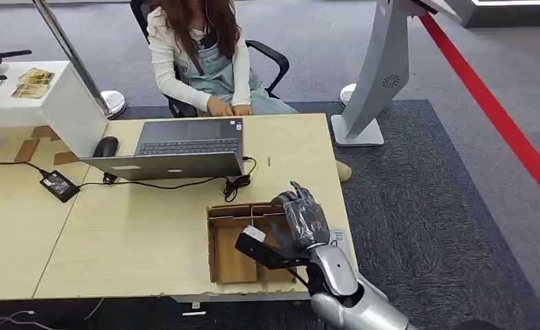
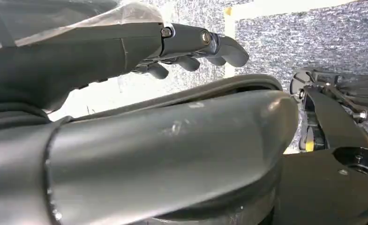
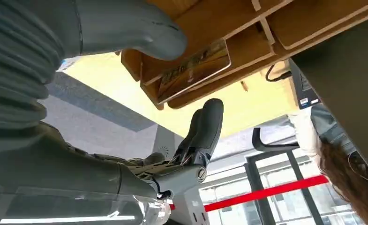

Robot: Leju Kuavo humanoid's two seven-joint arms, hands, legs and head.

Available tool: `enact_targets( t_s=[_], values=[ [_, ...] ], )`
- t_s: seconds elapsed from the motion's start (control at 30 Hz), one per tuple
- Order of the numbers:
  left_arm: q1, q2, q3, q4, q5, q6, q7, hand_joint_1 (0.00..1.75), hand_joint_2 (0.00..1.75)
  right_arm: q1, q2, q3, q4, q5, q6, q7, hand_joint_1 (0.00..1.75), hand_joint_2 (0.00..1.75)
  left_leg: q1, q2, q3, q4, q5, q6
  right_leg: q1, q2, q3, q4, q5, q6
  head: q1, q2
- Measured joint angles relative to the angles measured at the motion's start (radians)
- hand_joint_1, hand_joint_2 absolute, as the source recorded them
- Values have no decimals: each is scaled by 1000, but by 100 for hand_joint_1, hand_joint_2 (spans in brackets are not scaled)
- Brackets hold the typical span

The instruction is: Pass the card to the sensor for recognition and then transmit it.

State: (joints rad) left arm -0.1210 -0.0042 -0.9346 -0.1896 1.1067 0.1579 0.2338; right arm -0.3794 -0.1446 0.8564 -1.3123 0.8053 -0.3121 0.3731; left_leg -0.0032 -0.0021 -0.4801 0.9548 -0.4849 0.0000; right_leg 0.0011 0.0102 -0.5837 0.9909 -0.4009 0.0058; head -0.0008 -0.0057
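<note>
Card [image 3: 194,70] leans in a narrow compartment of the box [image 1: 227,256], a shallow cardboard tray with dividers near the desk's [image 1: 136,234] right front corner; in the right wrist view its printed face shows between the thumb [image 3: 125,26] and the darker fingers [image 3: 205,129]. The right hand [image 1: 300,221] hovers over the box's right compartments with its fingers apart and extended, holding nothing, and whether any fingertip touches the card cannot be told. A white-tipped dark part sticks out to the hand's left over the box. The left hand [image 2: 191,47] hangs low over grey carpet, well away from the box, its fingers loosely curled and apart with nothing in them. Behind the box, toward the far edge of the desk, stands an open laptop [image 1: 177,148] with its back to the robot, and a black cable [image 1: 236,182] loops between laptop and box. Left of the laptop sit a black mouse [image 1: 106,146] and, further left, a power brick [image 1: 59,185]. A person [image 1: 205,62] sits in a chair beyond the laptop with hands at the desk's far edge. Right of the desk, on the carpet beyond the box, stands a grey kiosk stand [image 1: 380,75], and a red line [image 1: 501,124] runs across the floor past it.
</note>
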Motion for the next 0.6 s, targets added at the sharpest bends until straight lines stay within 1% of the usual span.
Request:
enact_targets(
  t_s=[0.3, 0.37, 0.6],
  values=[
    [0, 0, 0, 0, 0, 3, -2, 0, 0, 2, 5, 0, 5, 0, -4, 0, 77, 175, 0, 0, 0, 0, 0, 0, 0, 0, 0, 0, 0, 0, 0, 0],
    [0, -1, 0, 0, 0, 4, -3, 0, 0, 2, 5, 0, 8, 0, -6, 0, 79, 175, 0, 0, 0, 0, 0, 0, 0, 0, 0, 0, 0, 0, 0, 0],
    [0, -1, 0, 0, -1, 4, -6, 0, 0, 3, 8, 0, 10, -2, -10, -1, 75, 175, 0, 0, 0, 0, 0, 0, 0, 0, 0, 0, 0, 0, 0, 0]
  ],
)
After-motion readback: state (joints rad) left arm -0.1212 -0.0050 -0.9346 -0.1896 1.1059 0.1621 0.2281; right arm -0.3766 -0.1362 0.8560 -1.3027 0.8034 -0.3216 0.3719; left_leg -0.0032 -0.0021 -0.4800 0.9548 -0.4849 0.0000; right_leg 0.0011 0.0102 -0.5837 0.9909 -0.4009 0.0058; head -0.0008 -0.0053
